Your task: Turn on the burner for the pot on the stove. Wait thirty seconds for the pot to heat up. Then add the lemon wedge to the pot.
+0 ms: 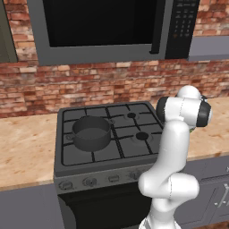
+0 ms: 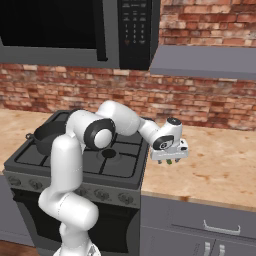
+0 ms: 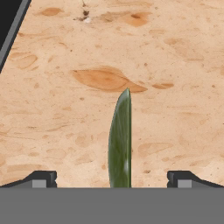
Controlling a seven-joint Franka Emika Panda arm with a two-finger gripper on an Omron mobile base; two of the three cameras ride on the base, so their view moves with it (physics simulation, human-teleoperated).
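Lemon wedge (image 3: 120, 140) is what you see in the hand view as a slim green sliver standing between the two dark fingertips (image 3: 41, 178), which sit far apart at either side, so the jaws are spread wide and neither tip touches the fruit. It lies on the tan speckled counter (image 3: 175, 65), and a dark edge of the stove cuts across the top left corner of that view. From the right base view you find the gripper (image 2: 169, 159) low over the counter just past the right edge of the stove (image 2: 125, 165), with a small dark green bit of the wedge peeking out beneath the hand. Whether the gripper hovers just above the surface or rests on it, you cannot tell. Look to the left base view for the pot (image 1: 91, 133): it sits upright on the front left burner of the stove, close to the left edge of the cooktop, well apart from the wedge. The row of round knobs (image 1: 90, 181) runs along the front panel below it. The white arm (image 1: 172, 147) rises past the front right corner of the stove and bends toward the counter on the right. A dark microwave (image 1: 103, 27) hangs above the cooktop against the red brick wall (image 1: 89, 85).
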